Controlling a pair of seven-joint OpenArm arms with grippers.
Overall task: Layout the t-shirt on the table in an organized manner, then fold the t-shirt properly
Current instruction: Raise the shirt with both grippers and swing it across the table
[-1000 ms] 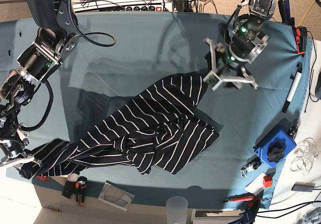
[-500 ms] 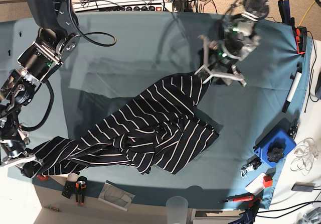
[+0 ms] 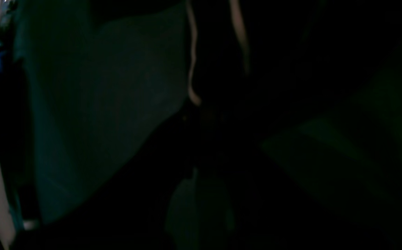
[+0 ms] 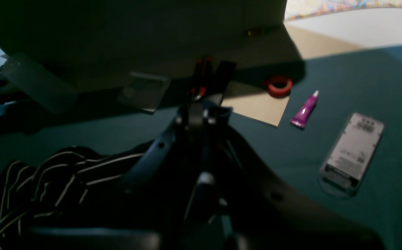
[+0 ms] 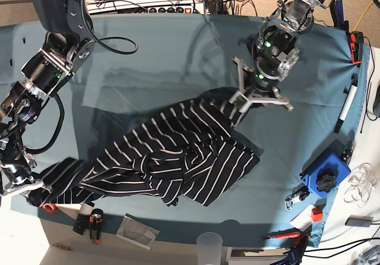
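Observation:
The dark t-shirt (image 5: 172, 152) with thin white stripes lies crumpled and stretched diagonally on the teal table (image 5: 160, 45), from front left to centre right. My left gripper (image 5: 236, 101) is at its upper right end and looks shut on the fabric there. My right gripper (image 5: 22, 188) is at the shirt's lower left end by the table's front edge, shut on it. In the right wrist view the striped shirt (image 4: 48, 173) bunches left of the dark gripper body. The left wrist view is almost black, with faint stripes of the shirt (image 3: 192, 69).
A blue box (image 5: 325, 179), a marker (image 5: 346, 107) and a screwdriver (image 5: 282, 235) lie at the right. Pliers (image 5: 95, 220), a red tape ring (image 5: 50, 207) and a plastic cup (image 5: 209, 241) sit along the front edge. A purple tube (image 4: 305, 109) and grey device (image 4: 352, 152) lie nearby.
My left gripper has moved down a little, closing on the shirt's upper right end. The right gripper has barely moved.

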